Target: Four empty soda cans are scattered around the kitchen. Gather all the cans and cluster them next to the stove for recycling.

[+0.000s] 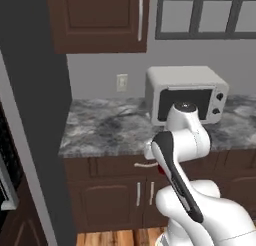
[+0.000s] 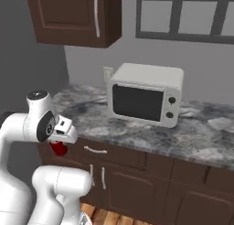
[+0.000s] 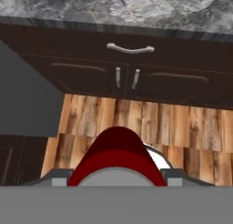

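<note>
One red soda can (image 3: pixel 116 152) sits between my gripper's (image 3: pixel 116 176) fingertips, its rounded red side close to the lens. From the right base view the can (image 2: pixel 58 149) hangs just under the hand, in front of the lower cabinets and below counter height. A sliver of the can (image 1: pixel 160 169) peeks out beside the forearm in the left base view. The gripper is shut on this can. The other cans and the stove are out of view.
A white microwave (image 2: pixel 145 99) stands on the grey marble counter (image 2: pixel 137 132). Dark lower cabinets with a drawer handle (image 3: pixel 130 48) face the hand, and wood floor (image 3: pixel 136 118) lies beneath. A tall dark grey panel (image 1: pixel 35 115) closes off the left. An upper cabinet (image 1: pixel 100 20) hangs overhead.
</note>
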### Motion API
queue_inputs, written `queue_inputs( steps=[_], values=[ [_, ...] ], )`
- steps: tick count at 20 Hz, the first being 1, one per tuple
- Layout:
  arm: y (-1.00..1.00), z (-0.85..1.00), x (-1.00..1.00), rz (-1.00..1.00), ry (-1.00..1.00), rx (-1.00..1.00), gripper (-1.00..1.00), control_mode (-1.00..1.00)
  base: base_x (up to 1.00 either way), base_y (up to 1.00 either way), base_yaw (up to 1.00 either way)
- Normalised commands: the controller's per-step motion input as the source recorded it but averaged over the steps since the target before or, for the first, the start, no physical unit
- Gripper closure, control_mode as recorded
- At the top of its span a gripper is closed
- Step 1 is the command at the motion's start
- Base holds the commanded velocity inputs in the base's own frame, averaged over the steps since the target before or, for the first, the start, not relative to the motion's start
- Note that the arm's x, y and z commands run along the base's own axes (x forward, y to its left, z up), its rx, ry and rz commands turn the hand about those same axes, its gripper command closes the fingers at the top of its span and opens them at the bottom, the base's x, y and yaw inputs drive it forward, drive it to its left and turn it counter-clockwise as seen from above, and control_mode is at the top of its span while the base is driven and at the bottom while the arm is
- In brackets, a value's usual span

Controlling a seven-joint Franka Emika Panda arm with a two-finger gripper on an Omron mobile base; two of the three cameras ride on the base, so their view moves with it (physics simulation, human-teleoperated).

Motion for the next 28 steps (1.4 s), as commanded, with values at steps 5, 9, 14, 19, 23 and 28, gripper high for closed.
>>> queue_inputs(
  steps=[5,9,14,19,23,28],
  values=[
    [0.00,0.00,0.00,0.00,0.00,0.00,1.00,1.00,0.19,-0.93,-0.61],
    [0.00,0.00,0.00,0.00,0.00,0.00,1.00,1.00,0.12,-1.00,-0.40],
    [0.00,0.00,0.00,0.00,0.00,0.00,1.00,1.00,0.00,-1.00,-0.35],
    [0.00,0.00,0.00,0.00,0.00,0.00,1.00,1.00,0.16,-0.99,-0.19],
    [0.00,0.00,0.00,0.00,0.00,0.00,1.00,1.00,0.14,-1.00,-0.01],
    [0.00,0.00,0.00,0.00,0.00,0.00,1.00,1.00,0.12,-1.00,-0.01]
  ],
)
